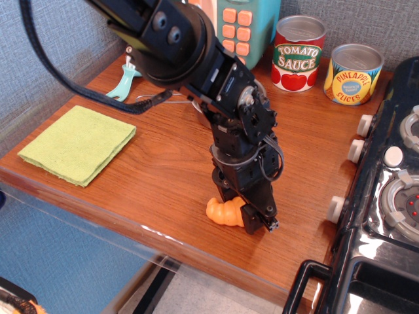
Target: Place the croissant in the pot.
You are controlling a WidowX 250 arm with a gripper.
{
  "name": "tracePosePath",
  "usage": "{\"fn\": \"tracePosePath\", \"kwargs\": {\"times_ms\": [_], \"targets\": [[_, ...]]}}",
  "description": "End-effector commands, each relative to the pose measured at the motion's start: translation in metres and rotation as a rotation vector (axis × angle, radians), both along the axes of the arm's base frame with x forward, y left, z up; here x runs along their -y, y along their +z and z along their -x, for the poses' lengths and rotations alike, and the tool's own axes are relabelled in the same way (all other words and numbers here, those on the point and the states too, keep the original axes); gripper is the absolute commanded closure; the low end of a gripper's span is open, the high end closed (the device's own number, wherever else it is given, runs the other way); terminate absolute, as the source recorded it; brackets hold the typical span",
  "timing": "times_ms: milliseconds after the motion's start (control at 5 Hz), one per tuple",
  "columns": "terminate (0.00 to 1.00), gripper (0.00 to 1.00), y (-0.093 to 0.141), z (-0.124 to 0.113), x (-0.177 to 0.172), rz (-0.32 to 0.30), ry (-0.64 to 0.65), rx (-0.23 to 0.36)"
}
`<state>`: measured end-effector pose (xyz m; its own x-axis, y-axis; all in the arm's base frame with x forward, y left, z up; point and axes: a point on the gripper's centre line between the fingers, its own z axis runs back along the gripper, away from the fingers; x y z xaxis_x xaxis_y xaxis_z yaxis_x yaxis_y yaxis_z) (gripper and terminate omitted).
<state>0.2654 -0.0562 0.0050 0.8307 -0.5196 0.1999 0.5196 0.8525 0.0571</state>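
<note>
While pincer (252,212) half-hides croissant (224,212), pot mostly hidden.

Arm housing is black throughout, built of blocky, rounded segments. Two round recessed screw holes mark the upper link. A thick black cable loops away to the left; thinner black wires curl beside the wrist. The hand (252,212) is black, boxy.
</note>
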Motion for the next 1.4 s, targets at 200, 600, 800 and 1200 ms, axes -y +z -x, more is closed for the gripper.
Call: {"fn": "tracePosePath", "kwargs": {"times_ms": [200, 600, 800, 1200], "targets": [[0.00, 1.00, 0.062, -0.051, -0.045, 0.027, 0.074, 0.056], [0.00, 1.00, 0.055, -0.118, -0.058, 0.001, 0.167, 0.061], [0.00, 1.00, 0.049, -0.146, -0.072, -0.020, 0.207, 0.055], [0.00, 1.00, 0.059, -0.162, -0.095, -0.015, 0.251, 0.075]]}}
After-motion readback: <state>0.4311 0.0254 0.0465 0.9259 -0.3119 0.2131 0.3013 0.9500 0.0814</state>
